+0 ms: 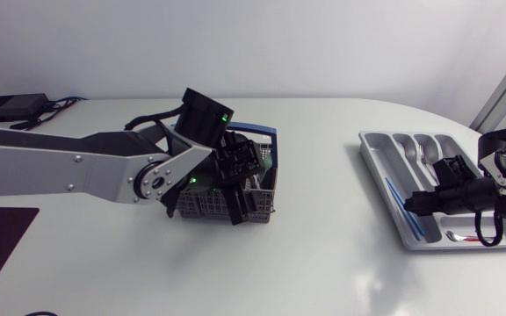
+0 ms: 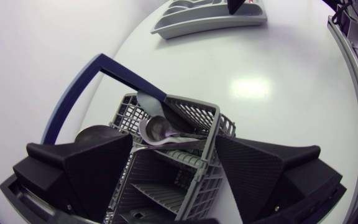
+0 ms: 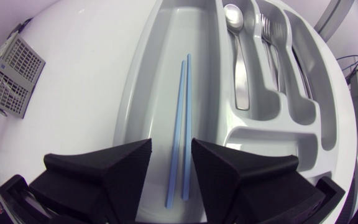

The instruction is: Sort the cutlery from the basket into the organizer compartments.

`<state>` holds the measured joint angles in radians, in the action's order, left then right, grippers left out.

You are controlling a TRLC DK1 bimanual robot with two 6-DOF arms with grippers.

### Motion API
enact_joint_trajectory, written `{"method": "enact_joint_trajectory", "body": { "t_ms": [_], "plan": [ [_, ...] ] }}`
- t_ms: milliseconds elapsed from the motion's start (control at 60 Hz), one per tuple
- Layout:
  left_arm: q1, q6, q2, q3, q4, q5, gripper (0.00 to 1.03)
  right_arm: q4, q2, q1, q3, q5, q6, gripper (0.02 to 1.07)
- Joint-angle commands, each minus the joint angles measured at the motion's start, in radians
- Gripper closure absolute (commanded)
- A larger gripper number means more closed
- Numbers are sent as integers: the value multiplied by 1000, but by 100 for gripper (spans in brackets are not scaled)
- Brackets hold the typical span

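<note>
The basket (image 1: 202, 207) sits left of the table's middle, the organizer (image 1: 374, 140) well apart at the right. Spoons (image 2: 165, 129) lie in the basket, under the left gripper (image 2: 173, 155). The right gripper (image 3: 171, 155) hangs over chopsticks (image 3: 180, 124) in the organizer's long compartment; a spoon (image 3: 238, 43) and fork (image 3: 271, 37) lie in the slots beside it.
</note>
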<state>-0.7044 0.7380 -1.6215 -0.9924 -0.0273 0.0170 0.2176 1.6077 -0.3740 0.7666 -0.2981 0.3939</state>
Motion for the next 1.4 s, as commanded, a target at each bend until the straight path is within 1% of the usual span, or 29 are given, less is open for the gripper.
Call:
{"method": "enact_joint_trajectory", "body": {
  "t_ms": [0,167,250,450,567,650,683,783,833,1067,1167,1233,1267,1333,1383],
  "plan": [
    [0,31,31,-48,-11,14,12,-9,-22,6,-20,2,11,56],
    [-3,35,66,-68,-63,11,12,-9,-42,7,-30,2,22,56],
    [0,34,69,-83,-69,11,12,-6,-46,10,-32,2,23,56],
    [8,44,31,-103,-65,11,17,-6,-65,27,-46,2,23,56],
    [10,60,-6,-117,-60,11,22,-7,-69,33,-50,1,25,56],
    [11,64,-29,-124,-59,11,23,-7,-69,37,-52,-1,23,56],
    [11,66,-38,-127,-59,11,26,-9,-69,38,-52,-1,23,56],
    [14,67,-64,-138,-60,11,27,-9,-69,40,-52,-1,25,56],
    [19,70,-77,-144,-60,11,30,-9,-71,40,-52,-1,26,56],
    [37,78,-130,-167,-56,12,30,-14,-71,47,-58,-3,33,56],
    [43,78,-158,-183,-56,12,40,-14,-72,52,-59,-3,33,56],
    [45,75,-166,-189,-56,11,40,-14,-74,52,-58,-3,33,56],
    [43,75,-170,-190,-56,11,44,-14,-74,52,-58,-3,33,56],
    [43,75,-179,-195,-57,11,44,-14,-75,50,-58,-3,33,56],
    [43,75,-184,-198,-60,11,48,-15,-75,52,-59,-3,34,56]
  ]
}}
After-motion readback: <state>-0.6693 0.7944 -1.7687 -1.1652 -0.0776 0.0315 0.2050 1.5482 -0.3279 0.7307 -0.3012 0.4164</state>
